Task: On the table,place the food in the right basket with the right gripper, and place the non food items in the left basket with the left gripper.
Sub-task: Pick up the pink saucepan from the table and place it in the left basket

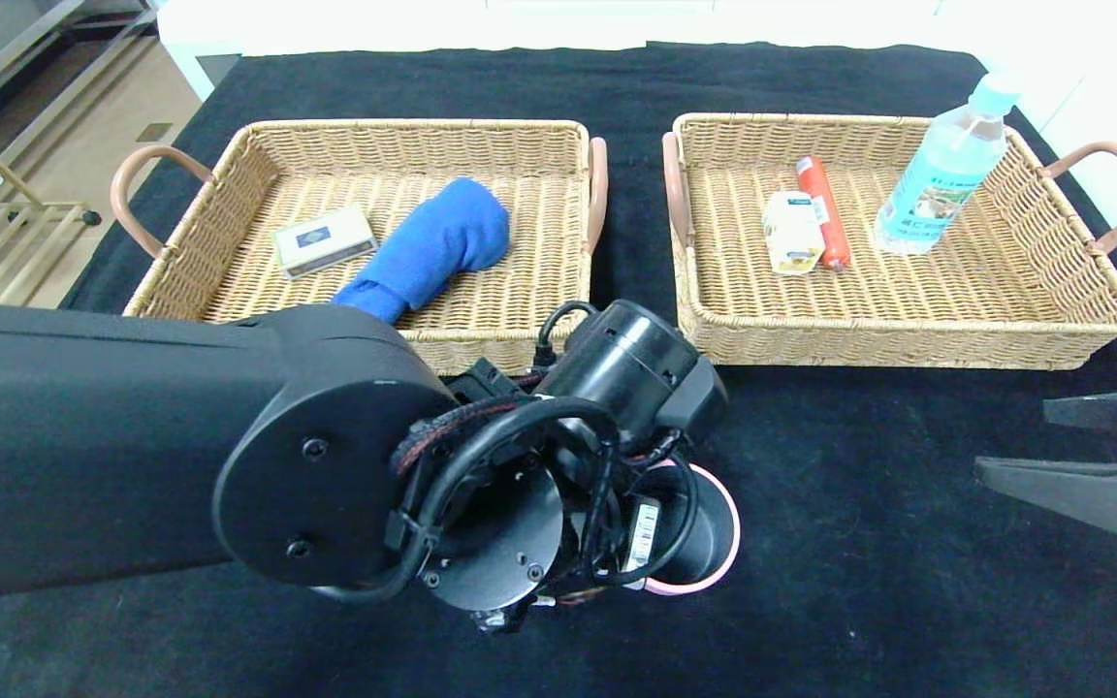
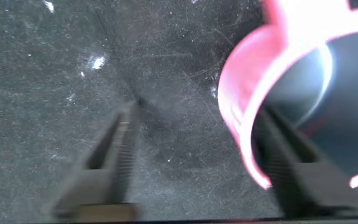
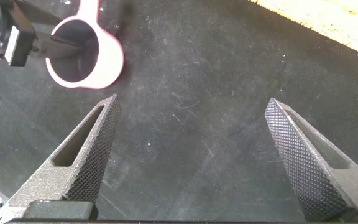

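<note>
A pink cup (image 1: pixel 725 512) with a dark inside stands on the black table in front of the baskets, partly hidden under my left wrist. It also shows in the left wrist view (image 2: pixel 247 93) and the right wrist view (image 3: pixel 107 62). My left gripper (image 2: pixel 197 118) is open and straddles the cup's wall: one finger is inside the cup, the other is outside, apart from it, over the cloth. My right gripper (image 1: pixel 1014 438) is open and empty at the right edge of the table, and shows the same in its own wrist view (image 3: pixel 191 106).
The left basket (image 1: pixel 423 131) holds a blue cloth (image 1: pixel 442 242) and a small box (image 1: pixel 324 239). The right basket (image 1: pixel 908 344) holds a red sausage (image 1: pixel 822 208), a white packet (image 1: pixel 793 233) and a water bottle (image 1: pixel 941 174). My left arm covers the front left.
</note>
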You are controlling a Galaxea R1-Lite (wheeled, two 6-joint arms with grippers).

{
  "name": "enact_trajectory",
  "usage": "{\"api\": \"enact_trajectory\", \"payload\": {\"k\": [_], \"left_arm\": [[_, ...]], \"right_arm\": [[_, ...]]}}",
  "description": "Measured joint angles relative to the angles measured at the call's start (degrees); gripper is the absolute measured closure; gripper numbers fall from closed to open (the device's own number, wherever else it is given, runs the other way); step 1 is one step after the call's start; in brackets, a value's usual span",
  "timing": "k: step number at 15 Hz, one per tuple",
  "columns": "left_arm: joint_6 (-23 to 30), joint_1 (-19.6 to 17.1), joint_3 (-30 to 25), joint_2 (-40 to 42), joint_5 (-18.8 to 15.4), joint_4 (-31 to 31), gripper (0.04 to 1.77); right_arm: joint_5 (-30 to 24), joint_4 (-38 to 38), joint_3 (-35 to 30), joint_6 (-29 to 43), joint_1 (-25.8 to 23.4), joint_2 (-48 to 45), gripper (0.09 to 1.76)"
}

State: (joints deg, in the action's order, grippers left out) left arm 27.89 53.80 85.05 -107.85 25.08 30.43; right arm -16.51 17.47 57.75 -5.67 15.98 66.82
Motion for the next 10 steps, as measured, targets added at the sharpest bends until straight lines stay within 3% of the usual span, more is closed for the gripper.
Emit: {"api": "enact_trajectory", "payload": {"k": [4, 5, 10], "left_arm": [[0.0, 0.0, 0.0, -0.3, 0.0, 0.1, 1.12], [0.0, 0.0, 0.0, -0.3, 0.0, 0.2, 1.69], [0.2, 0.0, -0.1, -0.2, -0.1, 0.0, 1.64]], "right_arm": [[0.0, 0.0, 0.0, 0.0, 0.0, 0.0, 0.14], [0.0, 0.0, 0.0, 0.0, 0.0, 0.0, 0.14], [0.0, 0.0, 0.0, 0.0, 0.0, 0.0, 0.14]]}}
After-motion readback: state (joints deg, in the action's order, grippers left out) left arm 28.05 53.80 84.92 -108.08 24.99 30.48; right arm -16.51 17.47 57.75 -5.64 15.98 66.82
